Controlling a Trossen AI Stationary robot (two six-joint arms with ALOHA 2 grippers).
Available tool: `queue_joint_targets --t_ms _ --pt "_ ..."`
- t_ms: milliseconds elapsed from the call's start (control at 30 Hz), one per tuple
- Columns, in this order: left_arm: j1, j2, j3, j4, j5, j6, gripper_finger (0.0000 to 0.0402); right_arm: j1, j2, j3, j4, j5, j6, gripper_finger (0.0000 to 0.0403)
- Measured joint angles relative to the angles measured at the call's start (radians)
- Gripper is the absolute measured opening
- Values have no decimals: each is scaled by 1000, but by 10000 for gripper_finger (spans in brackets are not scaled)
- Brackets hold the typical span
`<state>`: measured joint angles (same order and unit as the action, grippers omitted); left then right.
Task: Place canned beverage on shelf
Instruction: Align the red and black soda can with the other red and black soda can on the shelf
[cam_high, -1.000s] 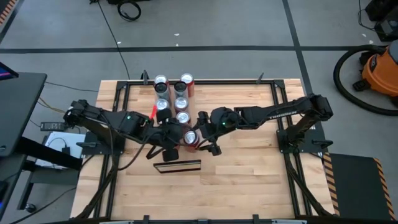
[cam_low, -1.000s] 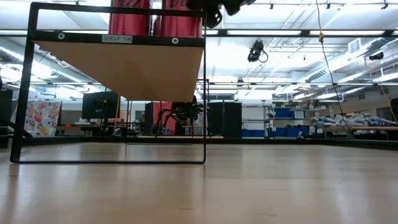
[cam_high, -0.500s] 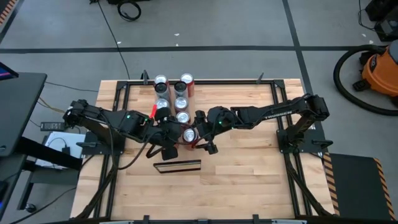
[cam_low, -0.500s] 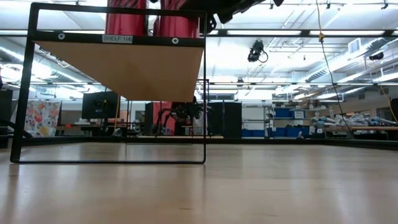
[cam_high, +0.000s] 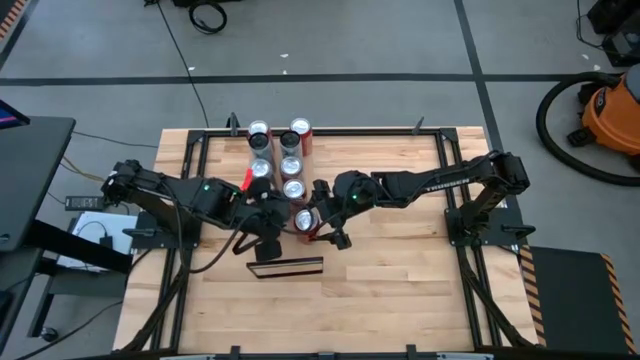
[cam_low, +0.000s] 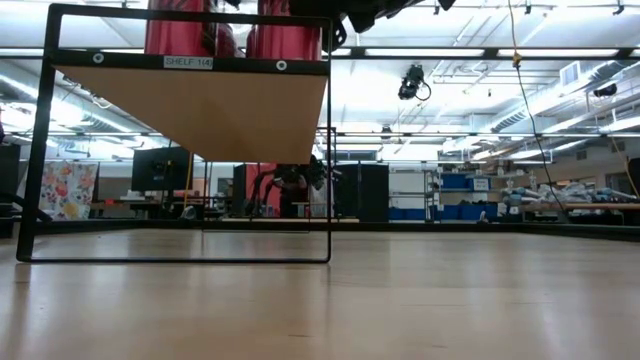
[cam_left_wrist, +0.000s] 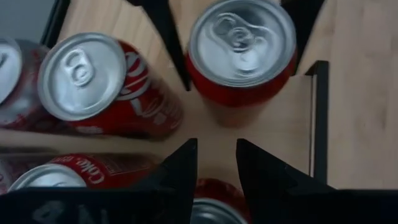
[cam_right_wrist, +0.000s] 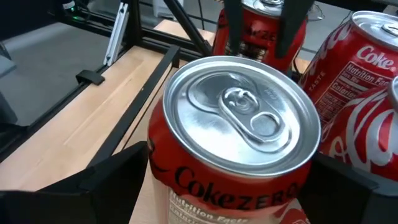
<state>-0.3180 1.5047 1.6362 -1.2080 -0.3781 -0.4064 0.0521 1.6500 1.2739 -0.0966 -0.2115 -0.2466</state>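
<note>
Both dark six-joint arms stretch inward from their bases at the sides of the table and nearly meet in the middle. The left hand (cam_high: 268, 222) points down, its two dark fingers (cam_left_wrist: 180, 168) standing a narrow gap apart with nothing between them. The right hand (cam_high: 322, 217) is just beside it, wrist bent downward, its dark fingers spread wide, one on either side of a red can it has not closed on.

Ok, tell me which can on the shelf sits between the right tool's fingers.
The red can at the near end of the row, nearest the shelf's front edge; the right tool straddles it, while the other cans stand free behind.
</note>
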Motion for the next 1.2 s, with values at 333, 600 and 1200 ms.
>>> queue_joint_targets --t_ms 333,600,1200 --pt "0 1 -1 89 2 89 121 1 0 0 87 -1 11 373" --pt "0 1 13 92 0 104 121 10 0 0 109 -1 10 373" --pt "-25 0 55 41 -28 96 121 17 -158 1 0 11 -71 373"
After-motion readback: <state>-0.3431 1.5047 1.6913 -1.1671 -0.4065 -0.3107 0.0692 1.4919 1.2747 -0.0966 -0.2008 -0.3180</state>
